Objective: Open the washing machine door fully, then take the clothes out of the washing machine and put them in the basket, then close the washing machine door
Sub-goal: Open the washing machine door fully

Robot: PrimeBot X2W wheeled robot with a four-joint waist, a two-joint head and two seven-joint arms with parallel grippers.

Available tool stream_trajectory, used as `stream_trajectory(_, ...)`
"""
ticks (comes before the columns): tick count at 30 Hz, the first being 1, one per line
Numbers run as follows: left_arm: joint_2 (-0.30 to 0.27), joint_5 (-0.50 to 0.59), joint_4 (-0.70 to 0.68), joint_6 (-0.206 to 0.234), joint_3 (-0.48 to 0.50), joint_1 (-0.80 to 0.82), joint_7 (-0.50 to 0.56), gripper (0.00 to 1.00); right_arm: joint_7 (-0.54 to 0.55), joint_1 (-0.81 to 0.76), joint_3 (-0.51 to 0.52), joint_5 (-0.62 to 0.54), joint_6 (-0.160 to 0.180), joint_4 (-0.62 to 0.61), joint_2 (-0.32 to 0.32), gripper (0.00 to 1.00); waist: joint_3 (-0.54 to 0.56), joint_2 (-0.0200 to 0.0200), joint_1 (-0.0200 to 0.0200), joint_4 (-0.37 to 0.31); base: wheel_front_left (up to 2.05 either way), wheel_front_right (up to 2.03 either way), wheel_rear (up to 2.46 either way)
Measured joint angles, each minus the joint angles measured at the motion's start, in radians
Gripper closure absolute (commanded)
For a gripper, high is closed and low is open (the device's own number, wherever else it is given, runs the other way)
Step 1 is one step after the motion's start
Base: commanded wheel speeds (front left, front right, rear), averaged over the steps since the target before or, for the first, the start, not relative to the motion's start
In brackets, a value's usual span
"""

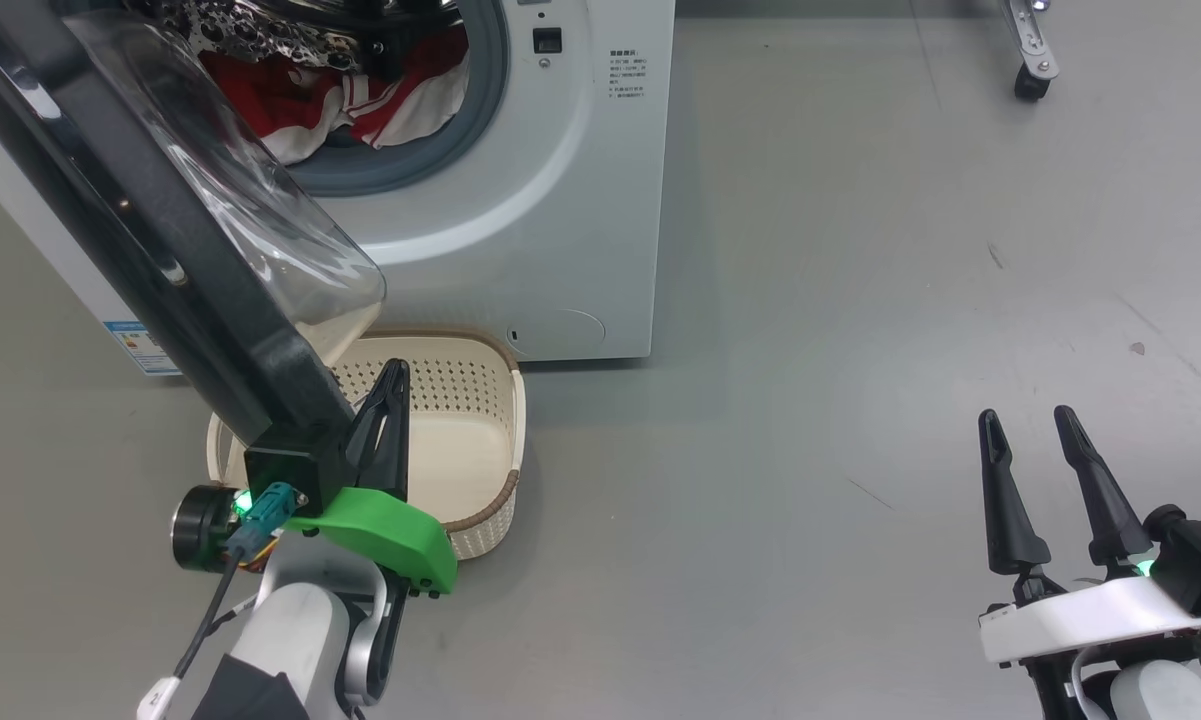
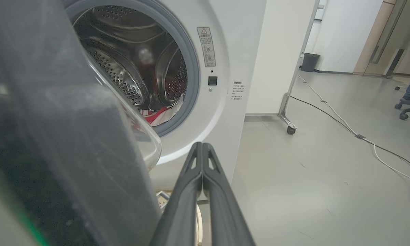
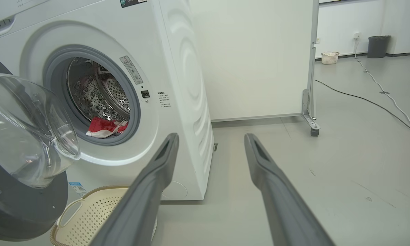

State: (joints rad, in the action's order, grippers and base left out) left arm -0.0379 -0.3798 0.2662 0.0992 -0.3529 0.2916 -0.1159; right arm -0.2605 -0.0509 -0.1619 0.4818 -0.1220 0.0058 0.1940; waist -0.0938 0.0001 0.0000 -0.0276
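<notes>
- Head view: hanging half-open off the washing machine (image 1: 520, 200) front, washing machine door (image 1: 140, 230) needing a wider swing.
- Pushing with left gripper (image 1: 396, 370), pressed together, just beside the door's rim; sweeping steadily outward, away from the machine, without slipping off.
- Lying inside the machine's opening: clothes (image 1: 360, 100); sitting at its foot: basket (image 1: 515, 420).
- Hovering well right of the machine: right gripper (image 1: 1026, 415), spread, holding nothing.

The left gripper (image 1: 394, 372) has long, tapering black fingers (image 1: 385, 432) on a bright green plastic cover (image 1: 390, 530), with a teal plug (image 1: 268, 503), a black cable (image 1: 210, 606) and a silver-white forearm (image 1: 295, 622). The right gripper (image 1: 1025, 414) has a white cover (image 1: 1080, 608).
</notes>
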Motion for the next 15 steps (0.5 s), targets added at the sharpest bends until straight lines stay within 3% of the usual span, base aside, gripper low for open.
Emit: stream_trajectory(15,0.001,-0.007,0.066,0.009,0.016,0.009,-0.037,1.00,0.000,0.001,0.011,0.001,0.000,0.002,0.002,0.00,-0.012,0.0000,0.0000,0.000,0.00,0.00,0.00)
